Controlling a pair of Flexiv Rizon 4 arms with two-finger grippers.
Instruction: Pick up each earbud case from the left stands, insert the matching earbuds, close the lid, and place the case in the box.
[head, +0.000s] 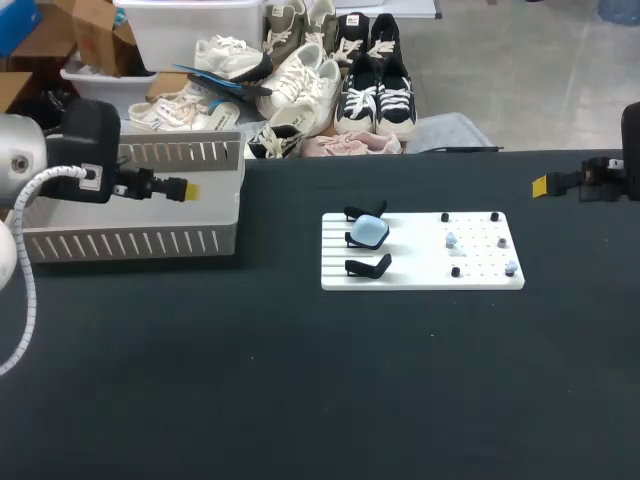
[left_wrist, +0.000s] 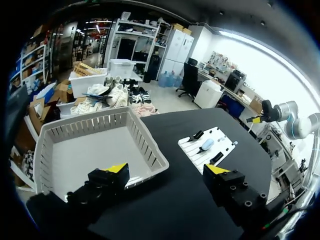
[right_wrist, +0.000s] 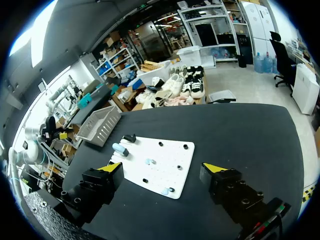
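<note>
A light blue earbud case (head: 370, 232) sits on the middle of three black stands at the left of a white board (head: 410, 255). The other two stands (head: 366, 266) hold nothing. Small pale earbuds (head: 451, 240) and dark empty pegs stand at the board's right. My left gripper (head: 190, 190) hangs open and empty above the white slotted box (head: 130, 243). My right gripper (head: 540, 186) hovers open and empty beyond the board's far right corner. From the left wrist, the open gripper (left_wrist: 167, 172) looks over the box (left_wrist: 147, 147) and case (left_wrist: 207, 145). From the right wrist, the open gripper (right_wrist: 162, 167) faces the board (right_wrist: 170, 155), case (right_wrist: 120, 149) and an earbud (right_wrist: 148, 161).
The black tabletop (head: 300, 380) spreads wide in front of the board and box. The box stands at the table's far left, against its back edge. Between box and board lies a bare strip of table.
</note>
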